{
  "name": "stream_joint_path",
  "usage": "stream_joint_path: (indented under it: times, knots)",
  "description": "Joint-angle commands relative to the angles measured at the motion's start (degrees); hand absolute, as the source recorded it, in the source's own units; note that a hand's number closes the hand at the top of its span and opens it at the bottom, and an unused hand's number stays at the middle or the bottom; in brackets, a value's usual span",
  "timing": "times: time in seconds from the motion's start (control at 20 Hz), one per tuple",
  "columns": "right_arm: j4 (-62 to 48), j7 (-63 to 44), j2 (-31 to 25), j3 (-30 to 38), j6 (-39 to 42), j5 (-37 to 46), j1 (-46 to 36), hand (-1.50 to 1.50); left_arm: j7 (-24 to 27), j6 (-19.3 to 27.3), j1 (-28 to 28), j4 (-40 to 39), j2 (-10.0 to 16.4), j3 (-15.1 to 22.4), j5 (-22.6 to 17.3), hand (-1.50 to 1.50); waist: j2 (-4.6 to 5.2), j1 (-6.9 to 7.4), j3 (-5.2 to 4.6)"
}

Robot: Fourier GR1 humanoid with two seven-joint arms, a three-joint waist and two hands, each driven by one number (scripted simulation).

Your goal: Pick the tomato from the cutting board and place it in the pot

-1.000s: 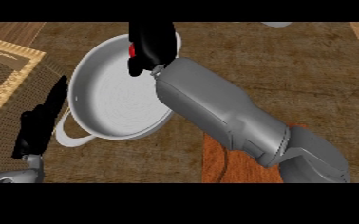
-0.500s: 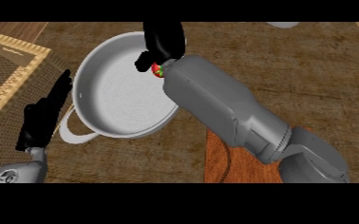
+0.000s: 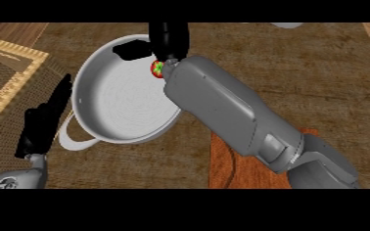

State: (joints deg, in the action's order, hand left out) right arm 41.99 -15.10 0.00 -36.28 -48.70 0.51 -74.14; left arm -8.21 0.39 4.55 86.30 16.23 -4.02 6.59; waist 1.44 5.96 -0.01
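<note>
One tomato [image 3: 156, 68], one pot [image 3: 123, 108], one cutting board [image 3: 230, 172]

A brown wood-grain tabletop [image 3: 303, 78] filled most of the view. At its left edge lay a woven mat [image 3: 13, 76] with a pale tan border around a darker weave, cut off by the frame. A pale, rounded thing [image 3: 288, 25] sat at the top edge toward the right, too cropped to identify.
</note>
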Motion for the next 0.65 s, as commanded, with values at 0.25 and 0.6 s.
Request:
stream_joint_path:
  times: [0.25,0.6]
  knots:
    - [5.16,11.78,0.0,2.64,4.37,-13.39,7.1,-1.5,3.48,-0.71,-4.27,-1.42,1.05,-3.38,-1.19,0.0,-0.93,-3.63,-0.02]
    - [16.12,13.11,-1.34,3.83,8.04,-9.64,18.39,-1.5,3.0,0.74,-5.92,-0.07,-0.23,-4.48,-0.37,0.0,-1.58,-5.93,0.02]
